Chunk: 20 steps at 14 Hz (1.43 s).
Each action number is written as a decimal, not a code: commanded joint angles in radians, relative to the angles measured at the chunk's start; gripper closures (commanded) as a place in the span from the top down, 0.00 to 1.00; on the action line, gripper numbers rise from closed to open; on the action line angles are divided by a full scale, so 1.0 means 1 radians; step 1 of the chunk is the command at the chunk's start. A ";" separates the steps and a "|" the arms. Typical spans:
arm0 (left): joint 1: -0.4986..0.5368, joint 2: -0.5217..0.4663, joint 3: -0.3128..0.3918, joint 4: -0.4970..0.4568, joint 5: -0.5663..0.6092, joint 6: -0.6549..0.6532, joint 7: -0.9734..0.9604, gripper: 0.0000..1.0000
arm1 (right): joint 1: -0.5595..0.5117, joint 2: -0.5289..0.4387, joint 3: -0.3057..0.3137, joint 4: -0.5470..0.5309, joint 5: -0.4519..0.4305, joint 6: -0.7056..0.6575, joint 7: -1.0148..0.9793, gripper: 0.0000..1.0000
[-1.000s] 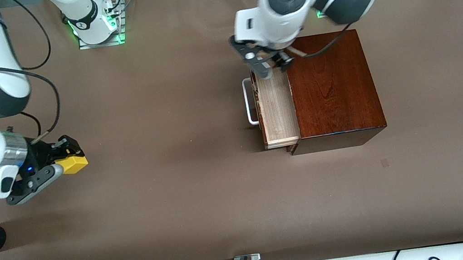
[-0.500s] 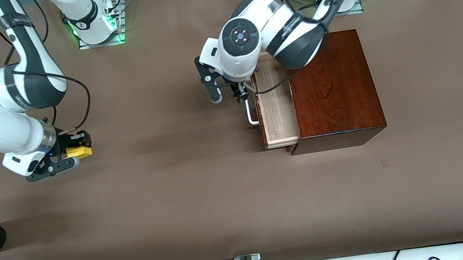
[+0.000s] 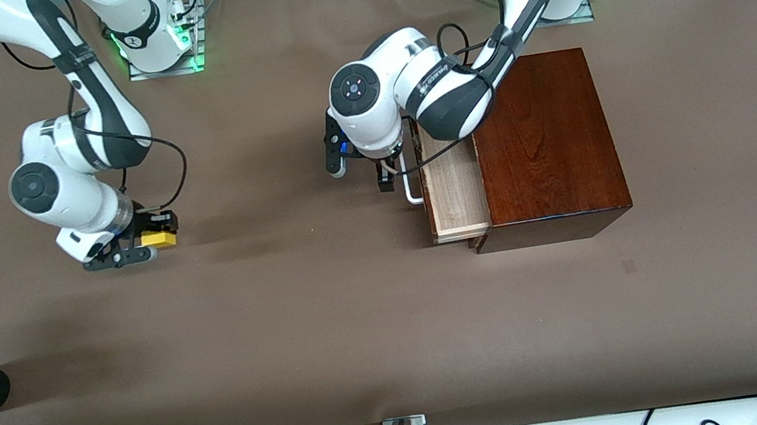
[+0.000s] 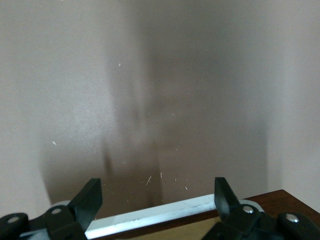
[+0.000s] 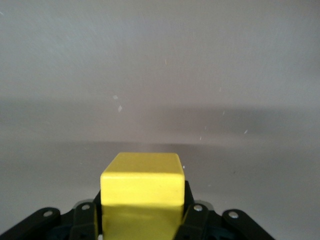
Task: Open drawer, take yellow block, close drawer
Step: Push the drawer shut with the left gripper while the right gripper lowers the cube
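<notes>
So block's out, drawer not shut yet

Using the wooden box [image 3: 546, 146] as the landmark: the drawer [image 3: 453, 186] sticks out of it toward the right arm's end of the surface [image 3: 337, 338], pale inside and nothing visible in it. At its white bar handle [image 3: 408, 182] sits the left gripper [image 3: 357, 170], fingers spread wide either side of the bar, gripping nothing. Well apart from the box, the right gripper [image 3: 147, 243] is clamped on the yellow block [image 3: 159, 238], low over the surface. Closing is what's left, I'd say.
</notes>
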 commanded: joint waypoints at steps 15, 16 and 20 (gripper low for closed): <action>0.110 -0.038 0.003 -0.015 0.024 -0.273 0.015 1.00 | -0.001 -0.002 0.007 -0.126 -0.007 0.176 0.075 0.56; 0.120 -0.041 0.003 -0.015 0.024 -0.285 0.016 1.00 | -0.001 -0.028 0.007 -0.100 -0.006 0.121 0.076 0.95; 0.127 -0.046 0.003 -0.018 0.024 -0.301 0.016 1.00 | 0.001 -0.090 0.021 0.085 -0.009 -0.148 0.067 1.00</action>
